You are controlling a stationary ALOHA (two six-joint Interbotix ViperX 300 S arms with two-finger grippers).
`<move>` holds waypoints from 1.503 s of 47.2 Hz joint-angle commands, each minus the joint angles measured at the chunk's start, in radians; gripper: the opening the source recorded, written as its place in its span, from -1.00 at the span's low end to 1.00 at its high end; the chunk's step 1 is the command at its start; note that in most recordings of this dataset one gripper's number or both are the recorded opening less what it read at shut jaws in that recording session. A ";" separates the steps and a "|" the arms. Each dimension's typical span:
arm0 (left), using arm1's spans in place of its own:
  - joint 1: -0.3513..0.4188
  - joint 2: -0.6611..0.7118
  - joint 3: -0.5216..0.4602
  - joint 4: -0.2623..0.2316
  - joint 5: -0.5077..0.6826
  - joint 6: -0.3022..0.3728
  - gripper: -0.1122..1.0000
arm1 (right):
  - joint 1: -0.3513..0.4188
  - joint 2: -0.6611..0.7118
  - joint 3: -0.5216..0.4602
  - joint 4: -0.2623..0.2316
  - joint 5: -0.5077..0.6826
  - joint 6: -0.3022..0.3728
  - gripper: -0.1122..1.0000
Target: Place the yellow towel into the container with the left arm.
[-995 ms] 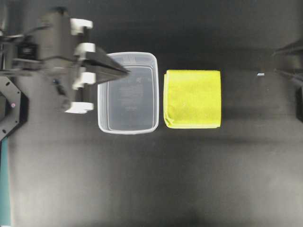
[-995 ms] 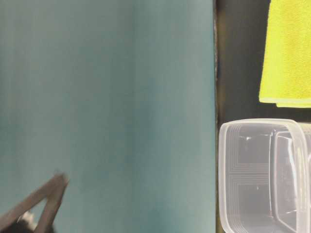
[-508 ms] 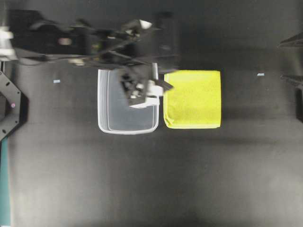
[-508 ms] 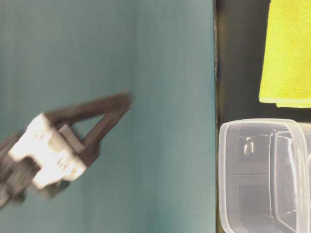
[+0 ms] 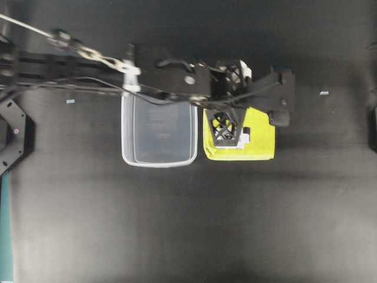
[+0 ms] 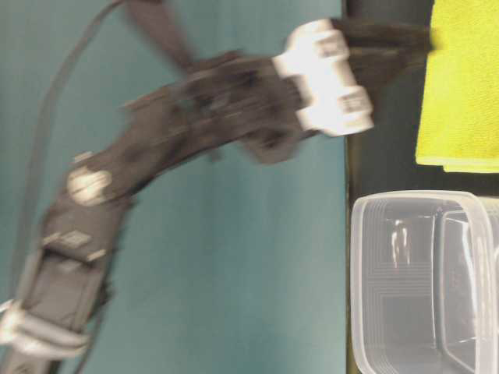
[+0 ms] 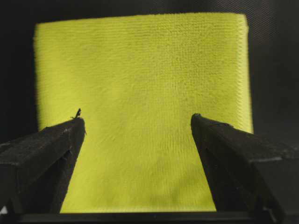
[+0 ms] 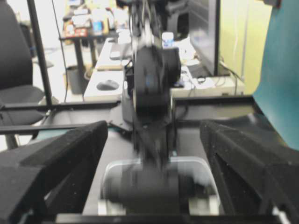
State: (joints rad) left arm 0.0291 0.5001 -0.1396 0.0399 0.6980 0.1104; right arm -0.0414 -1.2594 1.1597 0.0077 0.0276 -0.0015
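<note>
The yellow towel (image 5: 256, 141) lies folded flat on the black table, just right of the clear container (image 5: 159, 132), which is empty. My left arm reaches from the left across the container's far rim. Its gripper (image 5: 227, 128) hangs over the towel, jaws open and empty. In the left wrist view the gripper (image 7: 138, 121) is wide open, with the towel (image 7: 140, 70) filling the space between and beyond the fingertips. At table level the towel (image 6: 464, 86) and container (image 6: 421, 280) show, with the dark fingers (image 6: 390, 39) blurred. My right gripper (image 8: 154, 128) is open and empty, facing the container (image 8: 208, 170).
The black table carries two small pale tape marks (image 5: 70, 101) (image 5: 323, 93). A teal strip (image 5: 5, 236) runs along the lower left edge. The left arm's cables (image 5: 88, 54) stretch over the table's upper left. An office with desks shows behind in the right wrist view.
My left arm swung from the container's left side, across it, to over the towel. The towel and container have not moved. The right gripper has drawn out of the overhead view.
</note>
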 commanded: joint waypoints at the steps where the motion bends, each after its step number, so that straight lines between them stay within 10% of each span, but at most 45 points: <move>1: -0.003 0.049 -0.028 0.003 -0.006 0.002 0.83 | -0.002 0.003 -0.021 0.003 -0.011 0.005 0.59; 19: -0.011 0.126 -0.044 0.003 0.000 0.006 0.70 | -0.002 0.002 -0.021 0.003 -0.011 0.008 0.58; 34: -0.015 0.041 -0.097 0.003 0.043 0.011 -0.67 | -0.003 0.000 -0.021 0.003 -0.011 0.008 0.58; 49: -0.015 -0.285 -0.083 0.003 0.308 0.006 -0.68 | -0.002 -0.002 -0.021 0.003 -0.009 0.008 0.58; 71: 0.002 -0.641 0.353 0.003 0.310 -0.006 -0.68 | -0.002 0.000 -0.021 0.003 -0.012 0.008 0.58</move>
State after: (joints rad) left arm 0.0276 -0.0874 0.1672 0.0399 1.0523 0.1058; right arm -0.0414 -1.2671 1.1582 0.0092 0.0261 0.0046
